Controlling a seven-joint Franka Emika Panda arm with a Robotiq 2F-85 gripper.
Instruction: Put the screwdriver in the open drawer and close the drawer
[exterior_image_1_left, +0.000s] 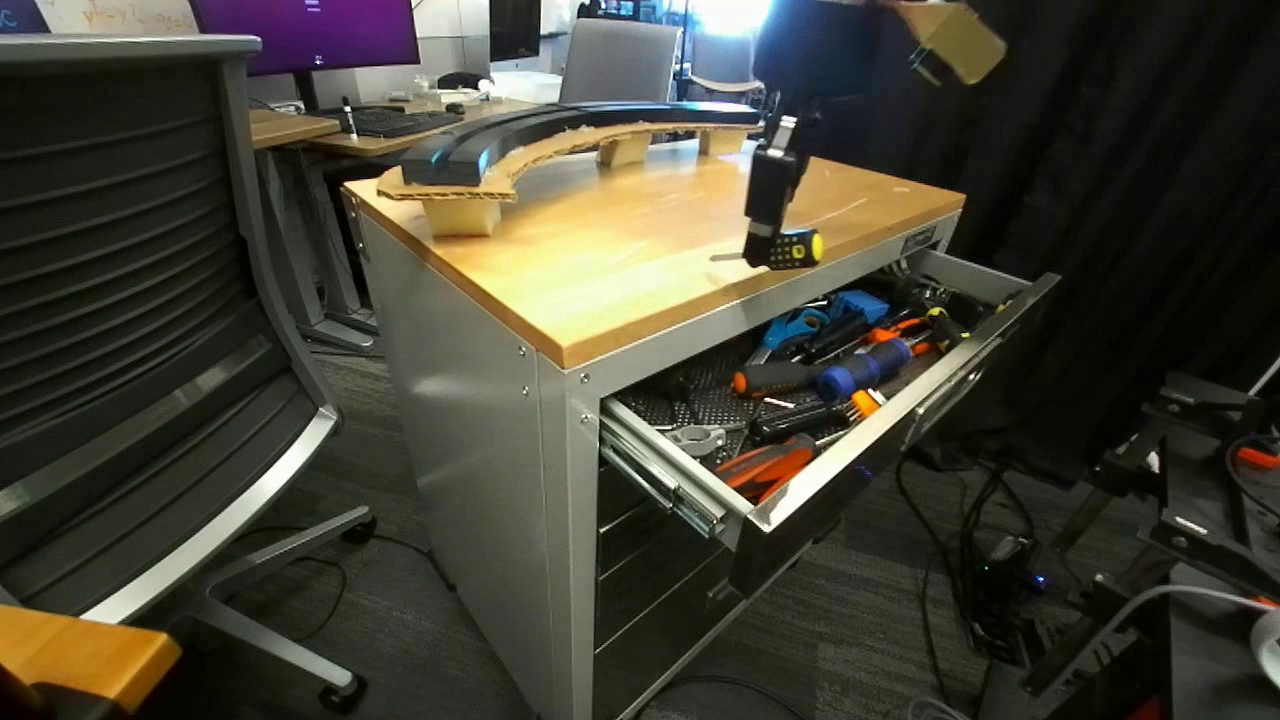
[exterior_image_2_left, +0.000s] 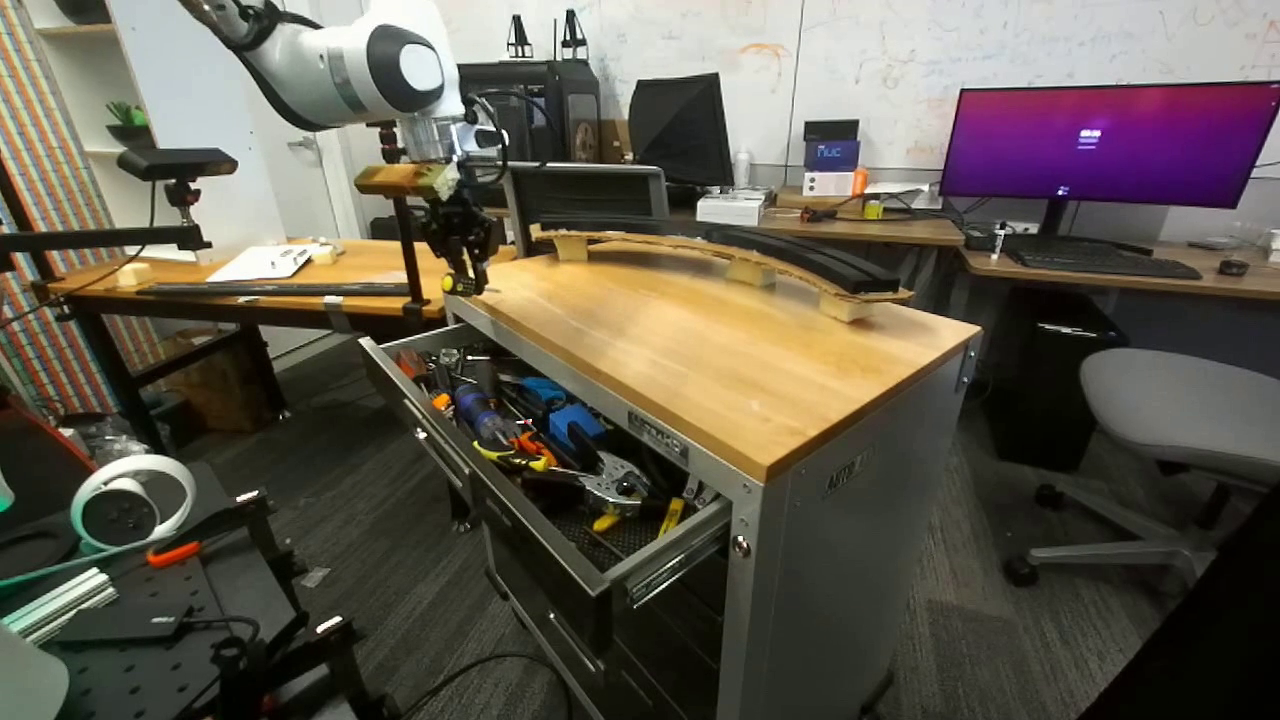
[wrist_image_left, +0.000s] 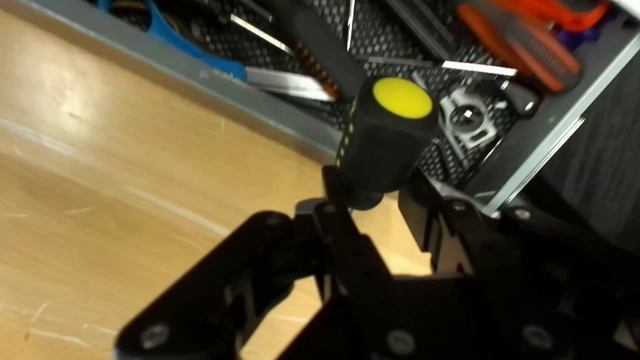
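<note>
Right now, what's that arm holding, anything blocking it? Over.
Gripper shut on stubby black-and-yellow screwdriver. Top drawer open, screwdriver outside. Blue-handled scissors, other tools inside may crowd it.

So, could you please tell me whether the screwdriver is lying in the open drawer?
No, in an exterior view the gripper holds the screwdriver in the air, higher than the open drawer.
</note>
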